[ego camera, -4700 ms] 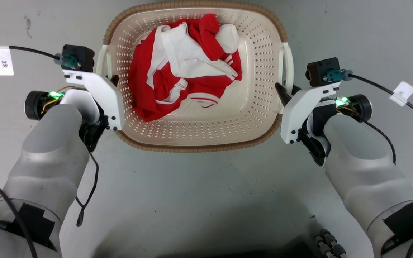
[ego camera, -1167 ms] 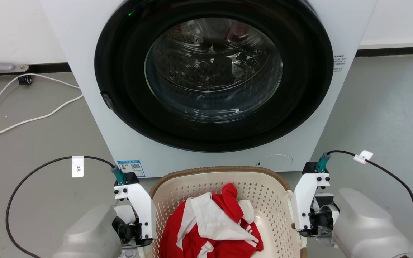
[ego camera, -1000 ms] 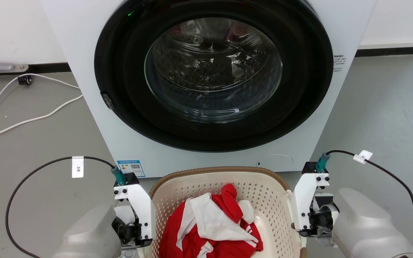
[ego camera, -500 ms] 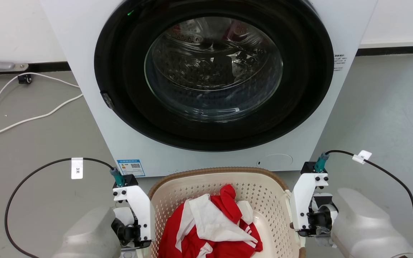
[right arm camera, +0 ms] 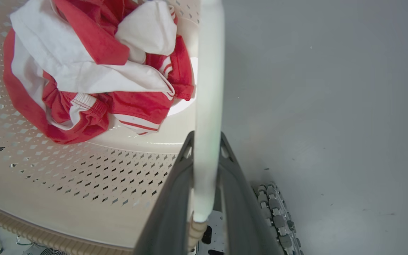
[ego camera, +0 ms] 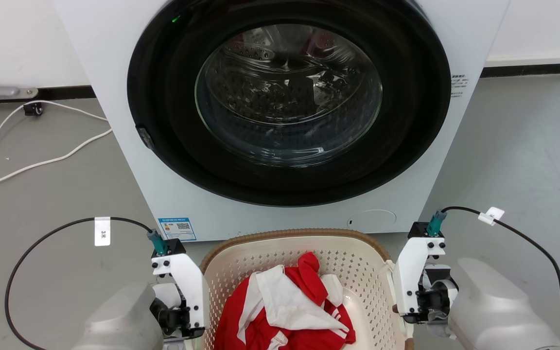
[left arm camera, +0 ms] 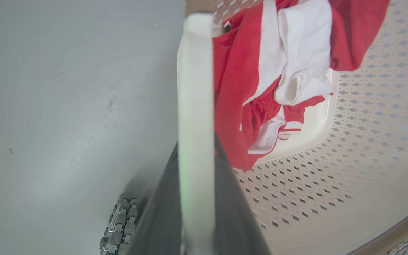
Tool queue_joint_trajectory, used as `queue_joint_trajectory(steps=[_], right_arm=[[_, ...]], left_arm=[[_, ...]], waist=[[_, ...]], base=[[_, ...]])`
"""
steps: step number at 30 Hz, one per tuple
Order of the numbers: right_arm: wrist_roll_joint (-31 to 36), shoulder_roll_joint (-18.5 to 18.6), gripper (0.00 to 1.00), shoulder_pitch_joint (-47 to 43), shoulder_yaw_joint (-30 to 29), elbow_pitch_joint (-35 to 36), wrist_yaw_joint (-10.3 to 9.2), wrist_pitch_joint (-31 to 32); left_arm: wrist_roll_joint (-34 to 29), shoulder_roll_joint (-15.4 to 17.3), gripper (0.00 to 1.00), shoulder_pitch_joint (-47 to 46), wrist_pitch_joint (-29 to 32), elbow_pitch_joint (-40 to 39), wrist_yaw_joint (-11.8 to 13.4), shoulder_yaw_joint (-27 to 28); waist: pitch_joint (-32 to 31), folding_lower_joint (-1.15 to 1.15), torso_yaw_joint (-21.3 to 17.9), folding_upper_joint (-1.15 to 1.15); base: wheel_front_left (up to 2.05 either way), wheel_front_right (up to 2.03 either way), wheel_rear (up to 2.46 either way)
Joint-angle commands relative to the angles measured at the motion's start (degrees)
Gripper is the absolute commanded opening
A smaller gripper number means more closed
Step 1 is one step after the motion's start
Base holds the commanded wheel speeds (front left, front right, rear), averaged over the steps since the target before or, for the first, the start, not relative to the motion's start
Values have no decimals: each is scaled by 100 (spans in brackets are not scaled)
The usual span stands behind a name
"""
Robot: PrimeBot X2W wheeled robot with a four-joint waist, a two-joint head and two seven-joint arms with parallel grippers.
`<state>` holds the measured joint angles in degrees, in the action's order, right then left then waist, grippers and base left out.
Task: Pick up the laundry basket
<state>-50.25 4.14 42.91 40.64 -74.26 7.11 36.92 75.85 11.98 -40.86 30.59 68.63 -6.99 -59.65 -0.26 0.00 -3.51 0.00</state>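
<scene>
- My left forearm [ego camera: 119,323] is a smooth, bulky shell of pale grey; my right forearm [ego camera: 501,311] matches it.
- Each wrist carries a white angled bracket, the left bracket [ego camera: 187,287] and the right bracket [ego camera: 412,277], both dotted with small black screws.
- A small black block tops each bracket, with a teal plug in it: the left plug [ego camera: 156,240] and the right plug [ego camera: 436,221].
- The black left cable [ego camera: 124,218] wears a white tag [ego camera: 102,231] printed "3米".
- The black right cable [ego camera: 462,208] has a smaller white label [ego camera: 491,214].
- My left jaws are two long, tapering, dark grey fingers [left arm camera: 158,219]; my right jaws have the same dark fingers [right arm camera: 168,212].
- Small grey ribbed rollers [left arm camera: 120,221] line my base.
</scene>
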Motion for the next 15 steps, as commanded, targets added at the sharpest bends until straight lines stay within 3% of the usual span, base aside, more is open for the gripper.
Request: queue_joint_trajectory(steps=[1, 15], right_arm=[[16, -214, 0, -73, -18, 73, 69, 17], [80, -217, 0, -69, -97, 73, 69, 13]], left_arm=[[51, -211, 0, 21, -3, -111, -90, -6], [115, -216, 0, 19, -33, -89, -90, -63]], waist=[[1, 0, 4, 0], [5, 0, 7, 0]], base=[[0, 0, 0], [0, 0, 0]])
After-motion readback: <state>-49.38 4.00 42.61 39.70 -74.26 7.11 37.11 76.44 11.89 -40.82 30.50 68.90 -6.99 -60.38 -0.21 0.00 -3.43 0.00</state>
